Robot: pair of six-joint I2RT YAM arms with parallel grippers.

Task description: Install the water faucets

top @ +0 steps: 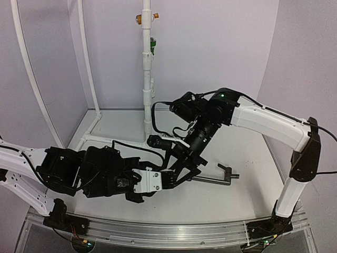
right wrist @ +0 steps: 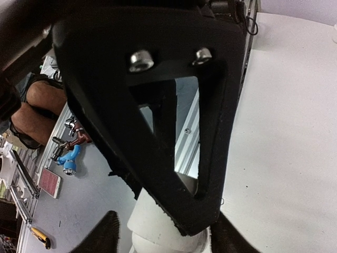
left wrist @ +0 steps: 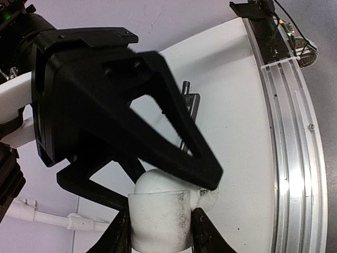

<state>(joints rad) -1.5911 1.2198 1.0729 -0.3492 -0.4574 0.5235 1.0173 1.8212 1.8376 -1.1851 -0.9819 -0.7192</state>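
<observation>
The black faucet [top: 213, 179] lies flat on the white table right of both grippers, its crossbar end to the right. It also shows in the left wrist view [left wrist: 189, 105], untouched. My left gripper [top: 167, 181] [left wrist: 160, 234] is shut on a white plastic elbow fitting [left wrist: 158, 216], held well above the table. My right gripper [top: 188, 167] [right wrist: 166, 240] is open with its fingers straddling the same fitting [right wrist: 158, 224]. Its left finger [right wrist: 100, 234] stands apart from the fitting. The left gripper's finger blocks most of the right wrist view.
A tall white pipe [top: 147, 68] stands at the back with an orange fitting [top: 139, 19] and a green fitting [top: 152, 45]. White frame tubes [top: 87, 63] rise at the left. An aluminium rail [top: 174, 232] [left wrist: 287, 132] runs along the near table edge.
</observation>
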